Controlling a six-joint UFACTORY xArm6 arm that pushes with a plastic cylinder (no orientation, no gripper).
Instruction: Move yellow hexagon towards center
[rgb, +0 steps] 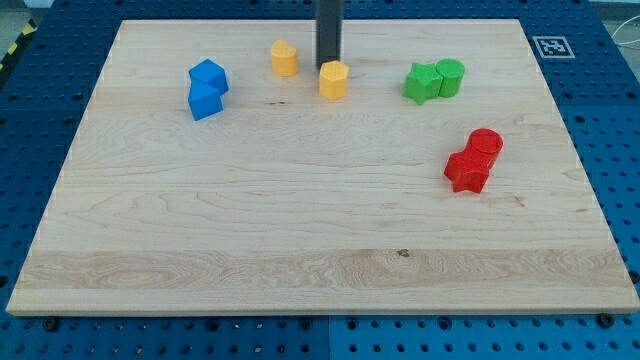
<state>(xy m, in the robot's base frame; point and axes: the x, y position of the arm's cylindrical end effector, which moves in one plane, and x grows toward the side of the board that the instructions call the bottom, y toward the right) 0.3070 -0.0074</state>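
Rod end first: my tip (328, 66), the lower end of the straight dark rod that serves as end effector, stands on the tabletop (300, 230) near the view's top edge. It has no jaws to open or shut, so it grips nothing; it only presses down as a plain stick. Just below the tip toward the view's bottom, touching it or nearly so, sits the yellow hexagon (333, 79); I cannot tell whether the two actually meet. The hexagon lies well above the middle of the board, in the upper part and slightly right of the tip's line.

To the view's left of the tip, near but apart, stands a second yellow block (284, 58), whose shape reads as a rounded or faceted post that I cannot make out exactly. Farther to the view's left and a little lower are two blue blocks (207, 89), pressed against each other, one above the other in the view.

To the view's right of the tip, at roughly the hexagon's level, two green blocks (434, 80) sit side by side and touching: a star-like one and a round one. Well to the right and lower, two red blocks (474, 160) touch each other, the upper a cylinder.
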